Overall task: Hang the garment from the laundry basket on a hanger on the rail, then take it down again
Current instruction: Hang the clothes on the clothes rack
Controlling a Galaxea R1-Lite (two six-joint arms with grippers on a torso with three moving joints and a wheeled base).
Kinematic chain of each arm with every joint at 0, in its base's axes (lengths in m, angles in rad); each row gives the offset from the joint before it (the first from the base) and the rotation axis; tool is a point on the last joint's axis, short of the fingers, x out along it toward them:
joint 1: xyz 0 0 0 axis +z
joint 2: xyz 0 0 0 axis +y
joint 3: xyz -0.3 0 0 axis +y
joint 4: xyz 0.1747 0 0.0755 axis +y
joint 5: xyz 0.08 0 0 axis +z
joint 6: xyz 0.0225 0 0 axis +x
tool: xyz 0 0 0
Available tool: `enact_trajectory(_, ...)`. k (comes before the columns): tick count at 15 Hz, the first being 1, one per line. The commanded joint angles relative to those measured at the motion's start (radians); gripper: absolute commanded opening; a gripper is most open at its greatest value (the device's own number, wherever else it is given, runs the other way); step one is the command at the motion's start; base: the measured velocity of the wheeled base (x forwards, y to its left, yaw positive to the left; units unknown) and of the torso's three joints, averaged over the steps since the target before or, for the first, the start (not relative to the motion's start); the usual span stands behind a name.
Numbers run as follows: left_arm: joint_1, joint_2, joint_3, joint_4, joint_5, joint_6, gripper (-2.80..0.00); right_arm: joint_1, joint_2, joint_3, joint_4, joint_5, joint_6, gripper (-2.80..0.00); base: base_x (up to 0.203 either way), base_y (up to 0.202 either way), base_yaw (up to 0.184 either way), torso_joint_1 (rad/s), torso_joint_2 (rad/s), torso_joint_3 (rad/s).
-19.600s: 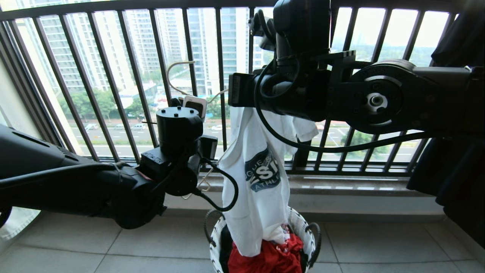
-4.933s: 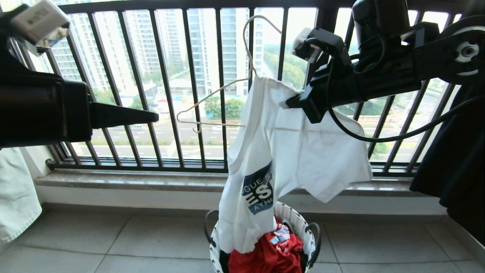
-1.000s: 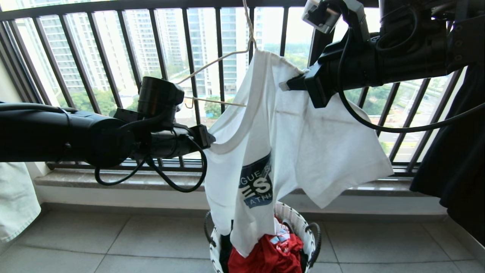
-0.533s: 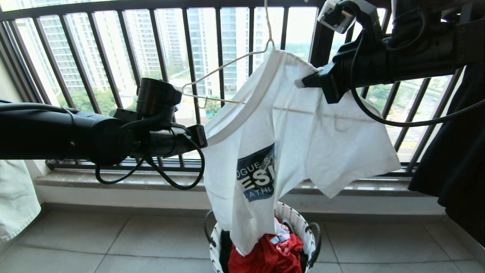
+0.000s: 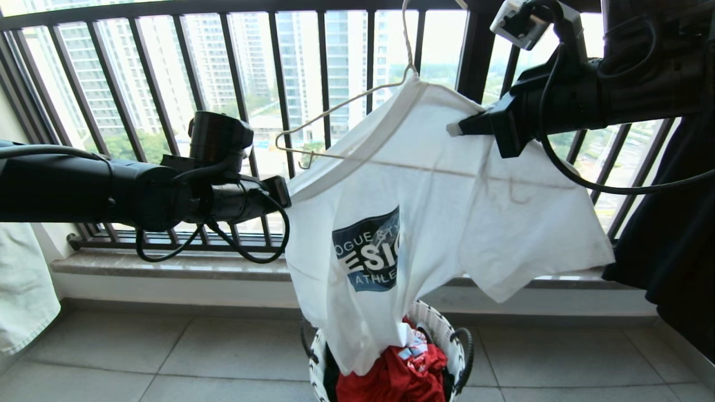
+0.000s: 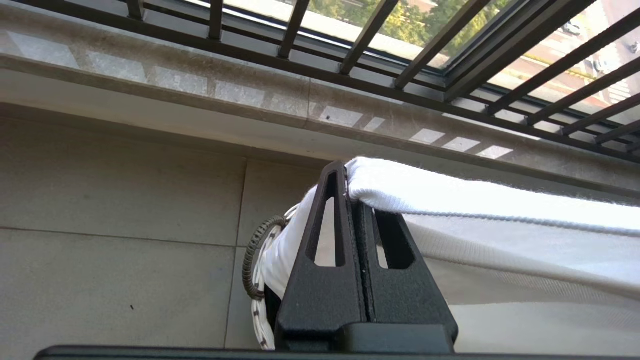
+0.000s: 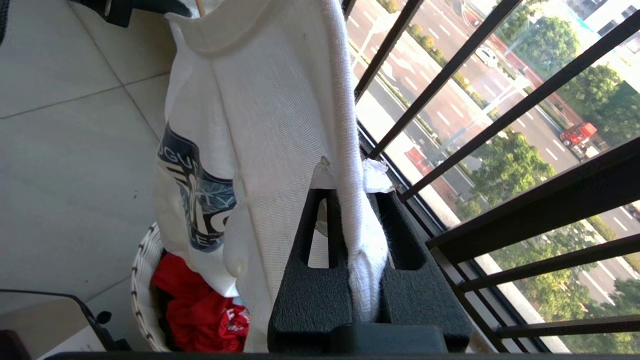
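Garment (image 5: 447, 223): white T-shirt is hanging spread between both grippers in front of the window guard (image 5: 167, 67), its lower hem trailing into the laundry basket (image 5: 447, 335); held wide, probably so the neck opening stays open for the hanger.
Left gripper (image 5: 286, 192): fingers are pressing together on the ribbed neck edge, tugging it outward toward the robot's left. In the left wrist view the cloth is emerging right at the fingertips (image 6: 345, 172).
Right gripper (image 5: 455, 129): jaws are clamping a fold of the shoulder fabric, bunched between them in the right wrist view, and are carrying most of the shirt's weight up high.
Hanger (image 5: 346, 103): cream wire, its right half is sitting inside the shirt, showing as a line through the cloth; its left arm is sticking out bare beyond the collar. Hook is running up out of view.
Step (judgement): left shoulder is not yet seated; stretching the collar looks meant to slip it over the bare arm.
Rail: not visible.
Red cloth (image 5: 402, 379): is lying in the basket, untouched.
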Motion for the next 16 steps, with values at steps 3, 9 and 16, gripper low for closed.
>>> enact_trajectory(3, 0.021, 0.016, -0.016, 0.003, 0.002, -0.003, -2.8, -0.008, -0.042, 0.037, 0.001, 0.008, -0.002, -2.8, 0.0, 0.0, 0.0, 0.0, 0.0, 0.0)
enact_trajectory(9, 0.065, 0.004, -0.035, 0.006, 0.0, -0.002, -2.8, -0.051, -0.004, 0.037, -0.001, 0.011, -0.038, -2.8, 0.0, 0.0, 0.0, 0.0, 0.0, 0.0)
enact_trajectory(16, 0.101, -0.046, -0.054, 0.01, -0.007, -0.004, -2.8, -0.059, 0.054, 0.055, -0.001, 0.021, -0.081, -2.8, 0.0, 0.0, 0.0, 0.0, 0.0, 0.0)
